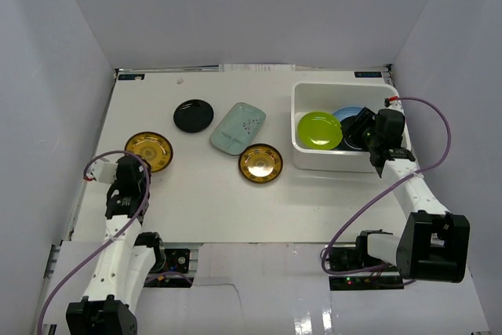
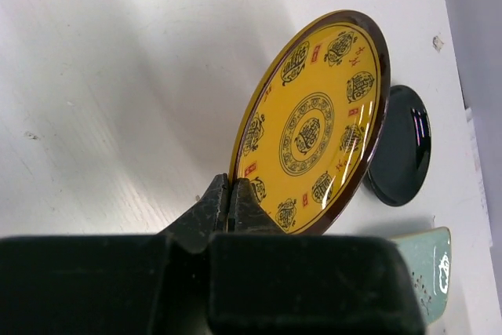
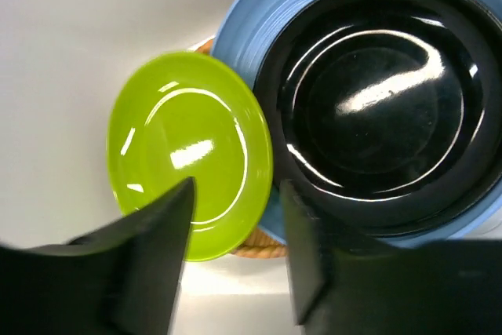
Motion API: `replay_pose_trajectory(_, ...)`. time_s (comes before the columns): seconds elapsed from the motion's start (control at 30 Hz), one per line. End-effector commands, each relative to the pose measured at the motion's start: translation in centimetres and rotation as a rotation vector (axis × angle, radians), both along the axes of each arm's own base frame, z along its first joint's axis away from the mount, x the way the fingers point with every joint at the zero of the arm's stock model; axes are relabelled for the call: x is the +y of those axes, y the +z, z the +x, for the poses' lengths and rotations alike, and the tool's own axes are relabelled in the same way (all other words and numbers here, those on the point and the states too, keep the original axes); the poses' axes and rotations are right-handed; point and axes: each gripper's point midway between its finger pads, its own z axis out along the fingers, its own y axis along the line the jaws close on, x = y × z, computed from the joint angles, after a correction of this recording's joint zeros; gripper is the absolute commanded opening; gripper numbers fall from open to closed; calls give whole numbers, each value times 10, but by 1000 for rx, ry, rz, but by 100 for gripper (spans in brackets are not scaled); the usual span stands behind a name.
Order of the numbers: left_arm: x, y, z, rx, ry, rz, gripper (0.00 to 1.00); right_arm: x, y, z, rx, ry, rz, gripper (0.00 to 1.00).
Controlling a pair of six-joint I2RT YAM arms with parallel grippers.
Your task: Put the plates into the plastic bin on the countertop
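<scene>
My left gripper (image 1: 135, 164) is shut on the near rim of a dark plate with a gold centre (image 1: 149, 151), which tilts up off the countertop (image 1: 196, 194) in the left wrist view (image 2: 314, 123). A second gold-centred plate (image 1: 260, 162), a glossy black plate (image 1: 193, 115) and the pale grey-green rectangular plate (image 1: 238, 127) lie on the countertop. The white bin (image 1: 310, 158) holds the lime-green plate (image 3: 188, 151), the light-blue plate (image 3: 235, 33), a black plate (image 3: 376, 100) on it and a woven tan plate (image 3: 259, 250) underneath. My right gripper (image 3: 235, 217) is open and empty above them.
Grey-white walls enclose the countertop on three sides. The bin stands at the back right, close to the right wall. The black plate (image 2: 400, 147) and the grey-green plate (image 2: 427, 264) lie just beyond the tilted plate in the left wrist view.
</scene>
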Motion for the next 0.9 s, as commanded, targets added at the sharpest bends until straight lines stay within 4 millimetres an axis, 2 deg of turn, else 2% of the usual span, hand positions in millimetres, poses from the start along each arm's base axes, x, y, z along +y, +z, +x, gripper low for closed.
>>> replay_pose_trajectory(0.0,-6,11,2,11,-53,6,0,6,24,8,-79,31,26,60)
replay_pose_trajectory(0.03,-8,16,4,0,-68,6,0,7,29,7,-91,36,26,74)
replay_pose_trajectory(0.07,-14,25,7,-28,-101,-3,0,7,42,6,-122,41,26,81)
replay_pose_trajectory(0.13,-23,65,19,-129,-175,10,0,10,60,1,-166,60,27,92)
replay_pose_trajectory(0.17,-44,83,26,-194,-287,-25,0,12,69,0,-190,70,28,92)
replay_pose_trajectory(0.23,-70,143,43,-379,-431,-48,0,17,88,-2,-236,87,47,93)
replay_pose_trajectory(0.27,-98,161,45,-430,-572,-105,0,19,105,-4,-277,97,54,93)
replay_pose_trajectory(0.3,-110,190,59,-489,-622,-140,0,22,129,-3,-326,113,61,93)
replay_pose_trajectory(0.33,-138,204,61,-515,-723,-167,0,24,147,-4,-360,122,70,93)
replay_pose_trajectory(0.37,-154,217,66,-537,-776,-167,0,28,165,-4,-398,145,74,92)
replay_pose_trajectory(0.4,-170,215,79,-505,-805,-165,0,29,196,-6,-444,155,71,91)
replay_pose_trajectory(0.43,-214,247,72,-558,-930,-135,0,29,214,-6,-476,158,69,89)
replay_pose_trajectory(0.47,-228,256,77,-571,-938,-102,0,28,246,-10,-533,156,59,88)
replay_pose_trajectory(0.5,-249,263,79,-574,-976,-86,0,27,261,-12,-561,150,52,85)
replay_pose_trajectory(0.53,-291,266,81,-560,-1072,-80,0,25,278,-16,-594,141,45,73)
replay_pose_trajectory(0.57,-310,268,85,-559,-1111,-78,0,22,289,-18,-612,121,37,62)
replay_pose_trajectory(0.6,-329,266,89,-550,-1145,-81,0,20,302,-22,-635,113,30,45)
replay_pose_trajectory(0.63,-365,239,94,-480,-1214,-86,0,19,324,-29,-680,111,20,12)
replay_pose_trajectory(0.67,-383,255,98,-511,-1244,-72,0,20,330,-31,-688,122,13,8)
replay_pose_trajectory(0.7,-408,251,93,-500,-1294,-75,0,23,336,-33,-700,139,6,8)
replay_pose_trajectory(0.73,-435,243,106,-481,-1330,-64,0,25,346,-37,-717,158,3,8)
replay_pose_trajectory(0.77,-450,236,109,-465,-1358,-49,0,29,345,-38,-713,179,3,8)
replay_pose_trajectory(0.8,-464,227,111,-435,-1380,-42,0,29,346,-39,-716,178,4,8)
replay_pose_trajectory(0.83,-494,193,111,-357,-1448,-48,0,29,343,-43,-717,176,5,8)
replay_pose_trajectory(0.87,-506,186,113,-337,-1464,-45,0,27,341,-43,-718,168,3,8)
